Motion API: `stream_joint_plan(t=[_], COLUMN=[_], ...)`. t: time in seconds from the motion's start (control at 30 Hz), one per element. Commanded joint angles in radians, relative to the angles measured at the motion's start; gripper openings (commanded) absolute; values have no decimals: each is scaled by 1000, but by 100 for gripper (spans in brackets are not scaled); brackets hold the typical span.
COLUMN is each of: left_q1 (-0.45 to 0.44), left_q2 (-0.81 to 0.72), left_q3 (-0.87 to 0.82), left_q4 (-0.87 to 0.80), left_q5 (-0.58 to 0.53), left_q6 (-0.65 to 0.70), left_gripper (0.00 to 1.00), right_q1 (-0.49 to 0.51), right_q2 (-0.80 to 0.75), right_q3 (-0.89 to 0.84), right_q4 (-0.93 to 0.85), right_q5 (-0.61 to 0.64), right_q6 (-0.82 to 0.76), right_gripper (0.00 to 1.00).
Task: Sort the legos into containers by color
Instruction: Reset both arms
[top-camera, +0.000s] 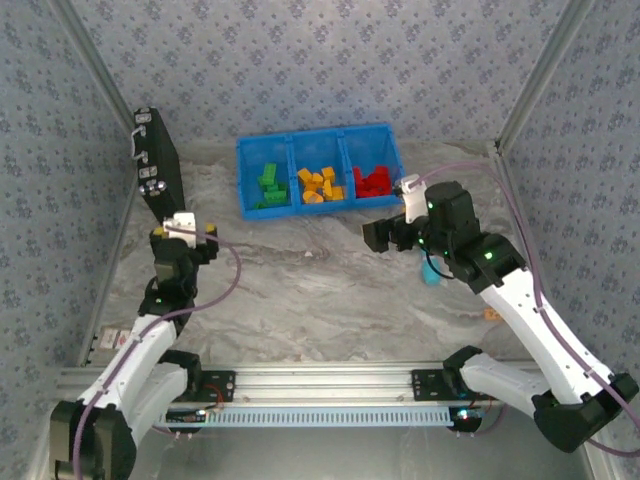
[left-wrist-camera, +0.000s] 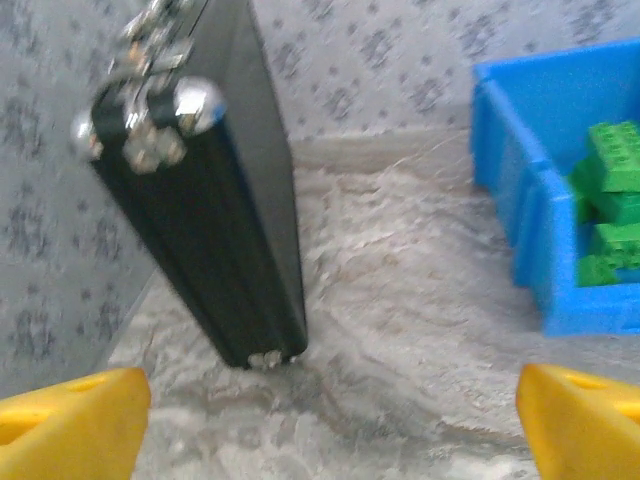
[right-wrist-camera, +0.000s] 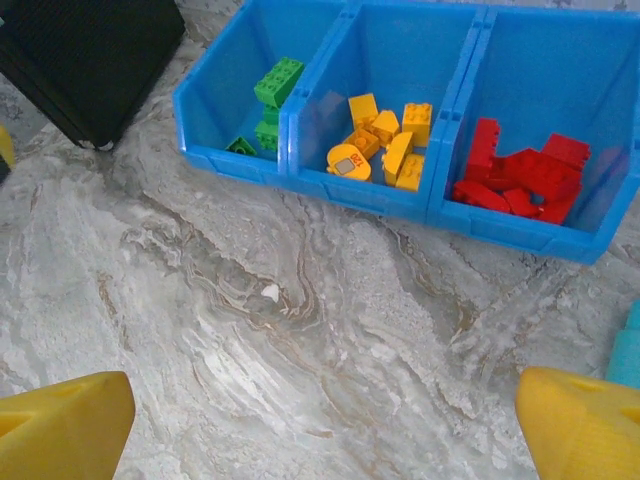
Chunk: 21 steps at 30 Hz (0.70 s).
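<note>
legos (right-wrist-camera: 416, 118): light, rigid, slick plastic, probably best pinched across flat sides | containers (right-wrist-camera: 370, 197): hold them by colour | left gripper (left-wrist-camera: 328, 425): wide, empty | right gripper (right-wrist-camera: 325, 428): wide, empty

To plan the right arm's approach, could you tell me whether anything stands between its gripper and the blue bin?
Nothing visible does: bare table lies between the open right gripper and the blue bin; the teal piece sits aside.
</note>
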Motion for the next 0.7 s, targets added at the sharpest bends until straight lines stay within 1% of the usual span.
stream_joint_plan(t=[0.0,0.07,0.1,0.17,0.23,0.33,0.43,0.53,0.67], left_q1=[40,70,87,131,152,154,156,163,163], left_q2=[17,47,64,99,129,144,176,260,412], left_q3=[-56,-144,-172,-194,-210,-217,-240,-221,-170], left_q4=[206,334,371,385,412,423,504,554,632], left_q5=[-8,27,39,62,96,113,90,94,140], left_q6=[-42,-61,-79,-127,-138,-143,-150,-149,-161], left_gripper=[99,100,100,100,100,100,100,100,100], right_q1=[8,8,7,9,10,11,14,18,18], right_q2=[7,16,20,29,35,44,61,70,77], right_q3=[57,53,50,44,35,26,26,26,-16], right_q4=[-31,-30,-28,-27,-20,-1,8,16,21], right_q5=[-5,3,3,-4,-7,-17,-18,-16,-2], right_q6=[-25,-23,-20,-14,-8,3,10,13,11], right_gripper=[100,100,100,100,100,100,100,100,100])
